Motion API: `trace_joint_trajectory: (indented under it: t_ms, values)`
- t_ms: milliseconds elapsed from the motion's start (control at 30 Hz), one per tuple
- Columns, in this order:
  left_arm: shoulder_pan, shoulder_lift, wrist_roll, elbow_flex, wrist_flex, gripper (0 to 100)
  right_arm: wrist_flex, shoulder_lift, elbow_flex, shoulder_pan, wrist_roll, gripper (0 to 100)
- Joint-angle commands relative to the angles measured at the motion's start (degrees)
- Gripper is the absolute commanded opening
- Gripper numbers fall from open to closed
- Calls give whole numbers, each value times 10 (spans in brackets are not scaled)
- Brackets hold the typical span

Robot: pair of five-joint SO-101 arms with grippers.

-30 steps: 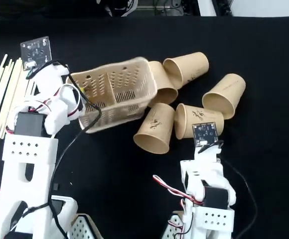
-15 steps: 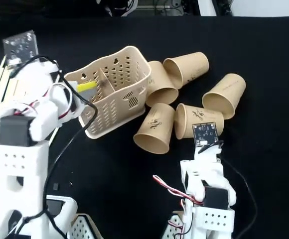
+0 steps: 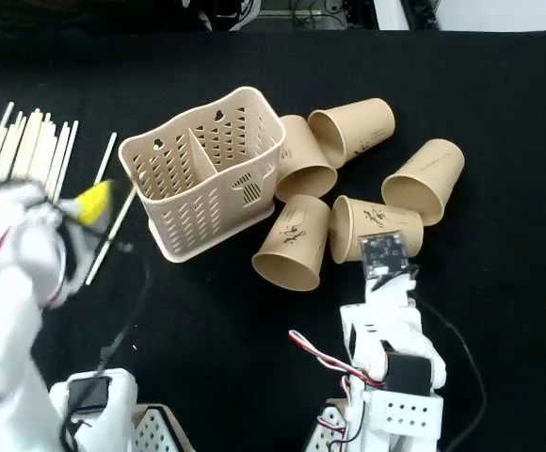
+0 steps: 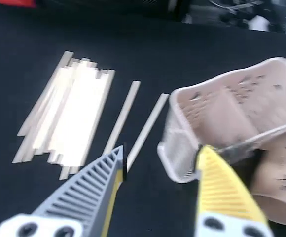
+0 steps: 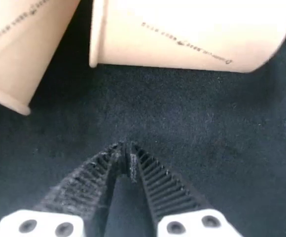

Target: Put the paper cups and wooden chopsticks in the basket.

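Beige basket [image 3: 207, 202] upright | 5 paper cups [image 3: 294, 241] lying beside | chopsticks [image 3: 33, 151] outside

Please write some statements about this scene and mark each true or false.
1. Five brown paper cups lie on their sides beside the beige perforated plastic basket. True.
2. The pale wooden chopsticks are inside the basket. False: they lie on the black table, outside it.
3. The right gripper is shut and holds nothing. True.
4. The left gripper is shut on a chopstick. False: it is open and empty.
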Motion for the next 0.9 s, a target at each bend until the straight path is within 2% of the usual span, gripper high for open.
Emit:
trace_joint_trajectory:
  t_ms: [0,67,133,233,333,400,500,567,600,700,800,867]
  values:
    - [-100,-119,-76,87,3,191,33,-38,-51,33,234,13]
    - [-136,-176,-90,156,-8,184,61,-38,-94,36,346,14]
    - [-158,-227,-94,241,-46,183,87,-38,-139,36,370,15]
    - [-169,-298,-92,393,-120,181,105,-38,-202,35,367,15]
    - [-146,-371,-91,543,-162,181,105,-39,-269,33,368,15]
    - [-134,-425,-91,616,-180,184,105,-36,-312,0,367,35]
    - [-151,-504,-94,679,-215,185,113,-34,-334,-74,365,199]
    - [-148,-551,-93,723,-233,185,99,-28,-318,-98,353,313]
    - [-145,-567,-94,748,-238,185,89,-19,-308,-102,338,333]
    - [-141,-552,-91,806,-279,185,50,24,-277,-128,316,313]
    - [-140,-533,-70,899,-383,188,22,87,-269,-190,276,326]
    - [-141,-531,-52,953,-425,219,17,134,-277,-233,255,351]
